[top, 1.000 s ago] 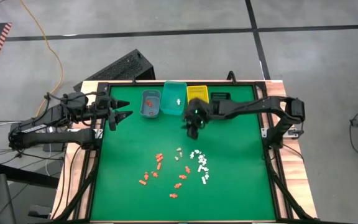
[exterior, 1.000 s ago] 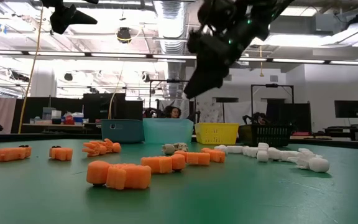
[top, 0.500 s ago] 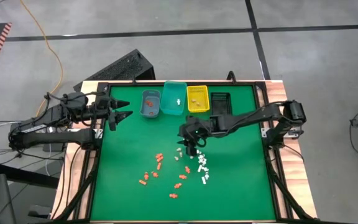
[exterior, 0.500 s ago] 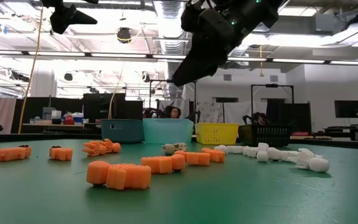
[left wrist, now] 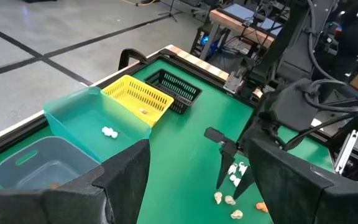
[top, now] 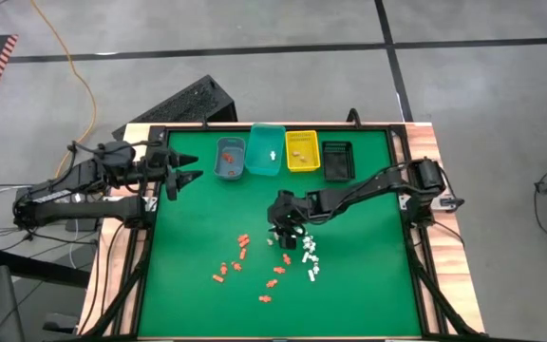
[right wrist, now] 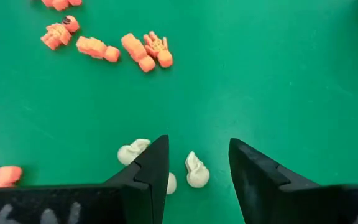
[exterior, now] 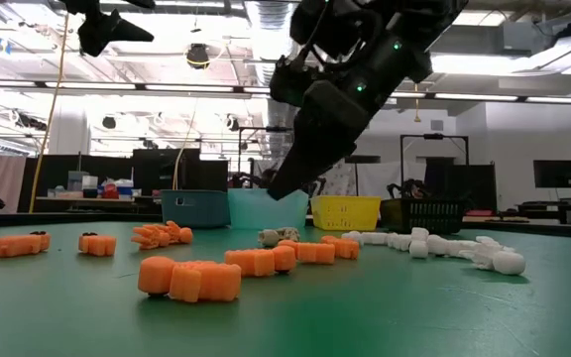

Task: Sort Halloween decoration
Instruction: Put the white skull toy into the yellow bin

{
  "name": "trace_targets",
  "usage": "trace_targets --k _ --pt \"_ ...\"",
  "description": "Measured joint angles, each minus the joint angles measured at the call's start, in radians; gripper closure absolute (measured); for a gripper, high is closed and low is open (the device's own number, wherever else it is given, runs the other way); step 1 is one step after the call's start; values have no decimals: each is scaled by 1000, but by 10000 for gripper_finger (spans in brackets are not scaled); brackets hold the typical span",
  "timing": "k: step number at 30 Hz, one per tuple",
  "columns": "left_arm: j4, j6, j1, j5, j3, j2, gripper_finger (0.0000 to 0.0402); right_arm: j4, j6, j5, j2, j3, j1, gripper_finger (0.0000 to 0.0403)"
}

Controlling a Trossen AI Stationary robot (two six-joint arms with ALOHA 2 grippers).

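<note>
The Halloween decoration (top: 278, 256) is seen scattered on the green counter (top: 198, 247), in its near middle part: orange pieces (top: 240, 258) lie to the left, white pieces (top: 310, 256) to the right, and a few tan pieces (right wrist: 194, 171) lie at the far edge of the spread. In the low view the orange pieces (exterior: 191, 279) are shown nearest the camera and the white ones (exterior: 454, 248) farther right. A tan piece is framed between the fingers (right wrist: 154, 165) of the right claw (right wrist: 194, 163), which is held open just above the far edge of the pile; nothing is gripped in it. In the high view the right claw (top: 284, 226) is placed over the middle of the counter, its arm reaching in from the right.

Along the far edge four bins are lined up, left to right: a blue bin (top: 230, 158), a teal bin (top: 266, 149) with a white piece inside, a yellow bin (top: 301, 150) with small pieces inside, and a black bin (top: 337, 159).

The left claw (top: 196, 166) is held open and empty at the far left of the counter, raised above it, well apart from the pieces.
</note>
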Motion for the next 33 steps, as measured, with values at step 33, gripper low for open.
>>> trace_targets --k 33 --pt "-8 5 0 0 0 0 141 -34 51 28 93 2 -15 323"
